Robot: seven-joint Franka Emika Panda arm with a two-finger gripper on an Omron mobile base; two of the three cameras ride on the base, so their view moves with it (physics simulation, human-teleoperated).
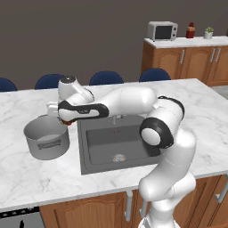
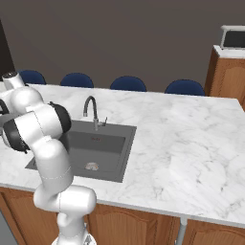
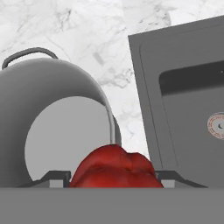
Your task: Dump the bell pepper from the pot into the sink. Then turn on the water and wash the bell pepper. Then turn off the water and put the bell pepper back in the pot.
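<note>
I see one pot (image 1: 46, 140) standing upright on the marble counter (image 1: 187, 116), just beside the sink (image 1: 116, 143) on its left; from my hand camera its inside looks bare grey. The sink itself holds nothing but its one pale drain (image 1: 118, 157), with one gooseneck faucet (image 2: 91, 111) behind the basin. There is one bell pepper (image 3: 117, 168), and it sits between my gripper (image 3: 113, 177) fingers (image 3: 56, 178), which stand fairly wide and are clamped on its red body. The pepper hangs over the pot's rim on the side nearest the sink. Beyond the counter I count four blue chairs (image 2: 128, 83).
</note>
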